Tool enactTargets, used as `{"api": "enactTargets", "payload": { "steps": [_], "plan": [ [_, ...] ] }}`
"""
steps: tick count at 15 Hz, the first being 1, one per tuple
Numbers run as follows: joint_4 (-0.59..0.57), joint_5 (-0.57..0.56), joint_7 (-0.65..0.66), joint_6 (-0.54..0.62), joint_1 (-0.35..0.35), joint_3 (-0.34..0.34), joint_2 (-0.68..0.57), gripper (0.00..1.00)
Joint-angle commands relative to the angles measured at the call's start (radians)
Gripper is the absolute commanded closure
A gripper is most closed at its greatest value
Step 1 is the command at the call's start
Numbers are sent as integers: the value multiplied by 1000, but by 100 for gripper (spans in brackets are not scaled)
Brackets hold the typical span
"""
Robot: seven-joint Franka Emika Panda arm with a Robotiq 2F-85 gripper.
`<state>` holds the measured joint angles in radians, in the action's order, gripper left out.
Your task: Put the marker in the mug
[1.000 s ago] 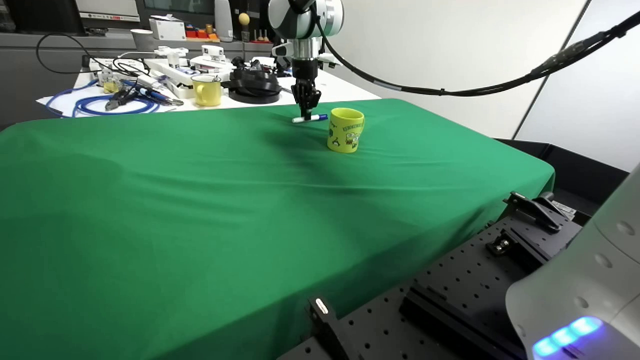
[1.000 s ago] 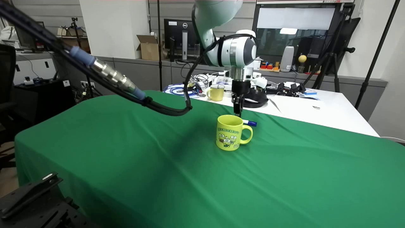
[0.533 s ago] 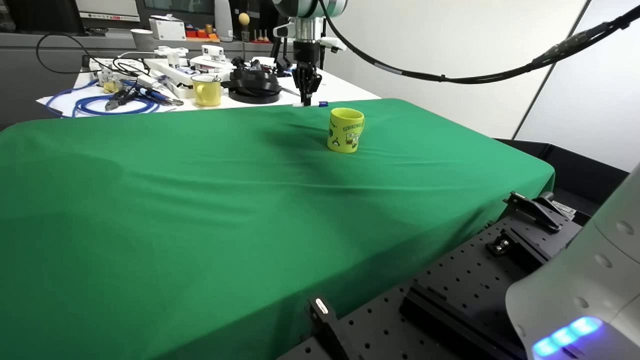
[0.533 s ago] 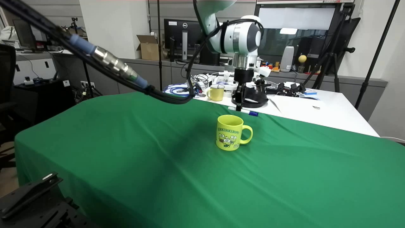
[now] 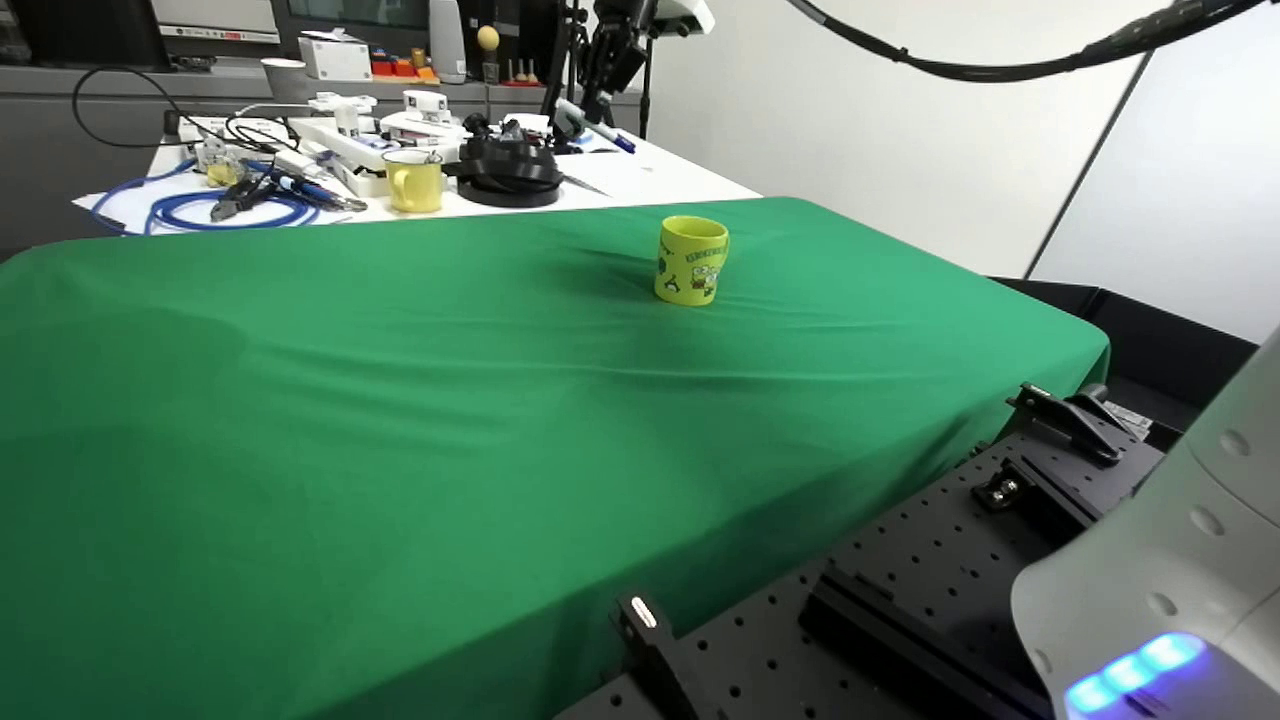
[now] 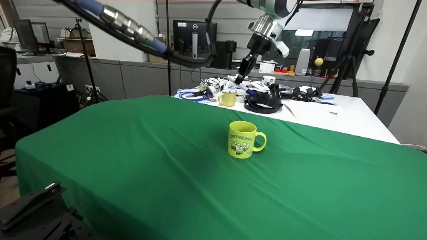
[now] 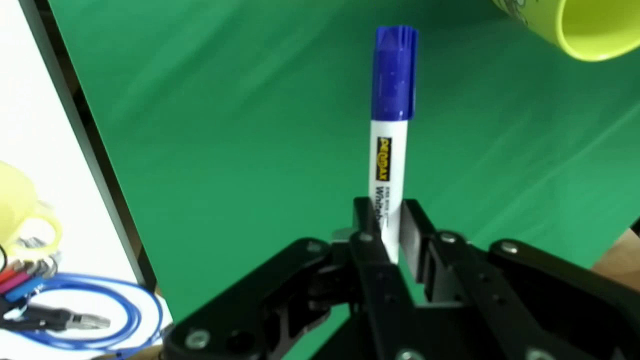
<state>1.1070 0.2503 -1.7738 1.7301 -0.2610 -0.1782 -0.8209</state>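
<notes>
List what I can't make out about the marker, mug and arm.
Lettering on the marker, wrist view: partly covered by a finger.
Inside bottom of the mug, both exterior views: hidden by its near wall.
Mug, wrist view: cut off by top and right edges.
The arm, both exterior views: cut off by the top edge.

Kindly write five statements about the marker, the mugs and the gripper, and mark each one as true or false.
1. The gripper holds the marker. True.
2. The marker is all red. False: it is white with a blue cap.
3. The printed mug stands upright on the green cloth. True.
4. The marker is inside the printed mug. False: it is outside, in the gripper.
5. A second yellow mug stands on the white table. True.
</notes>
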Motion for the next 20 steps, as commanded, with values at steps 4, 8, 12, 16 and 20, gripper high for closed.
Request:
{"api": "enactTargets", "payload": {
  "steps": [4,8,12,16,20],
  "plan": [
    [121,304,-100,-239,-135,-26,116,96],
    [229,487,-131,-350,-202,20,135,96],
    [336,583,-167,-406,-220,114,135,96],
    [429,599,-225,-393,-209,200,137,96],
    [486,577,-297,-338,-196,257,121,96]
  ]
}}
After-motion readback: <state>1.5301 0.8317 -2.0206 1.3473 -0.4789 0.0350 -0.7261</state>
